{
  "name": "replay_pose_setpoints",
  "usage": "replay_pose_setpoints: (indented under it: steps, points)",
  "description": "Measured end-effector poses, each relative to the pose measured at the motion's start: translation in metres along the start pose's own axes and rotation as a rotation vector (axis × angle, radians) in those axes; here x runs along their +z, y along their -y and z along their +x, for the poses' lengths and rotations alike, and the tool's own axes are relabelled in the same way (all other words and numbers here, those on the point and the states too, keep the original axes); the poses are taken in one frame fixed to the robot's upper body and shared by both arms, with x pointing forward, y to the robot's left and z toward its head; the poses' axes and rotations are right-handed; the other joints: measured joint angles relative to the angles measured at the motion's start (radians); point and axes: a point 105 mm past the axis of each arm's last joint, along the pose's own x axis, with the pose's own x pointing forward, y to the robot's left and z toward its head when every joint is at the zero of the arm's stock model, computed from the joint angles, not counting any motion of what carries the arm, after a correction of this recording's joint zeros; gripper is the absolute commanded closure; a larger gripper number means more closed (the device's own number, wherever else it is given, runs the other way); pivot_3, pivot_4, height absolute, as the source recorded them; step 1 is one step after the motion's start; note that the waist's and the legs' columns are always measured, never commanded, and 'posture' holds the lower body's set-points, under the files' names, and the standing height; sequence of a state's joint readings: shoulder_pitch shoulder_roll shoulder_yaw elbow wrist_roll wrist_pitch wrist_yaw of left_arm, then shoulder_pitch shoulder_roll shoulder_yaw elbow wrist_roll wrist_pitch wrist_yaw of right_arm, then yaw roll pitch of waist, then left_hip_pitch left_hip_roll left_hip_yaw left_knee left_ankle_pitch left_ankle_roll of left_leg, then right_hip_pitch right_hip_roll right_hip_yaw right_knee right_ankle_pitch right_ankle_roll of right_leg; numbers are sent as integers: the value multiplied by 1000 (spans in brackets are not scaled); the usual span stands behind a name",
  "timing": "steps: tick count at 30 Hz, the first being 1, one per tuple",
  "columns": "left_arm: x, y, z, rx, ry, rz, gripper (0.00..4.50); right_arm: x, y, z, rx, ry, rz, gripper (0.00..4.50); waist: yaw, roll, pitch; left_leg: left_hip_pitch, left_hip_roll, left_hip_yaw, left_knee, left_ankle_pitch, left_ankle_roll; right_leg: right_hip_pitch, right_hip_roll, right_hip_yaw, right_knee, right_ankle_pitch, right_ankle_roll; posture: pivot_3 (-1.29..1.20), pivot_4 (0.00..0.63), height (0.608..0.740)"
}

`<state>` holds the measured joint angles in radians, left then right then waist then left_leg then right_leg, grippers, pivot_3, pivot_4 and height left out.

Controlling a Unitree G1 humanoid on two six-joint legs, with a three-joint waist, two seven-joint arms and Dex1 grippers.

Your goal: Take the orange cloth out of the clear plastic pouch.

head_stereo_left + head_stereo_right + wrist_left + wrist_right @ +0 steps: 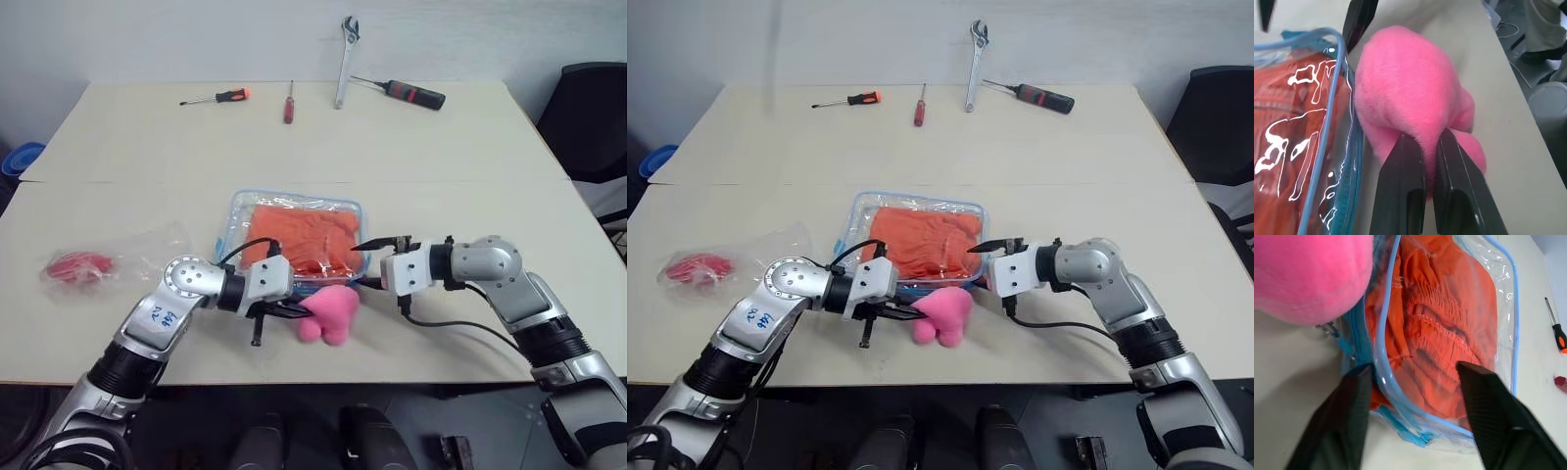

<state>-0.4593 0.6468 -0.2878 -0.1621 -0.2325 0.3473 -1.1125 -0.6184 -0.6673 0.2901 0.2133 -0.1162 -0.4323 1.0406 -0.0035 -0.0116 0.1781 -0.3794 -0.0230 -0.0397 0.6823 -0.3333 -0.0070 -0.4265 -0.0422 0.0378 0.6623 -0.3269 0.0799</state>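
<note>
**Left wrist view: fingers closed on the pink heart, cloth inside the pouch**

Left wrist view shows the left gripper [1427,147] with its two black fingers pressed together on the pink plush heart [1410,93], pinching a fold of the plush between them; the heart lies just beside the blue-trimmed edge of the clear plastic pouch [1327,161]. In the head views the pouch [230,230] lies flat on the beige table [441,166], near the front edge and between the two arms; the orange cloth [299,233] is inside it and fills most of it; its ruffled hem is visible through the plastic in the right wrist view [1440,333]. The right gripper [377,262] stands at the near right corner of the pouch; its fingers are apart, one on each side of that corner, and they hold nothing. To the left lies a thin clear bag [98,259] with a red item; at the far side of the table lie two screwdrivers [217,97], a wrench [345,59] and a black-handled tool [407,92].
</note>
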Motion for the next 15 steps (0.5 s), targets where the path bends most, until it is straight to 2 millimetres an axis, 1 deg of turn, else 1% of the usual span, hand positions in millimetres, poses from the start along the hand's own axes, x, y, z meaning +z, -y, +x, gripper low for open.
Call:
replay_pose_setpoints:
  steps: [4, 5, 6, 10, 13, 15]
  points:
    - [1, 1, 0, 13, -3, -8, 4500, -5, -5, 0, 24, -8, 19, 4050, -1, 0, 0, 0, 0, 0, 0, 0, 0, 0, 0, 0, 0, 0, 0, 0, 150, 740]
    - [0, 1, -1, 25, -5, -21, 4500, -5, -5, 0, 27, -6, 16, 4348, -1, 0, 0, 0, 0, 0, 0, 0, 0, 0, 0, 0, 0, 0, 0, 0, 150, 740]
    - [-2, 1, -2, 34, -8, -32, 4500, -4, -5, 0, 28, -2, 11, 4472, -1, 0, 0, 0, 0, 0, 0, 0, 0, 0, 0, 0, 0, 0, 0, 0, 150, 740]
    - [-4, 1, -8, 75, -20, -49, 4500, -3, -6, 0, 32, 4, -1, 4472, -1, 0, 0, 0, 0, 0, 0, 0, 0, 0, 0, 0, 0, 0, 0, 0, 150, 740]
    - [-10, 1, -26, 136, -37, -84, 4500, -5, -7, -3, 48, 6, -9, 4472, -2, 0, 0, 0, 0, 0, -1, 0, 0, 0, 0, 0, 0, 0, 0, 0, 150, 740]
    - [-17, 1, -46, 191, -58, -123, 4500, -7, -8, -9, 63, 2, -10, 4472, -2, 0, 0, 0, 0, 0, -1, 0, 0, 0, 0, 0, 0, 0, 0, 0, 150, 740]
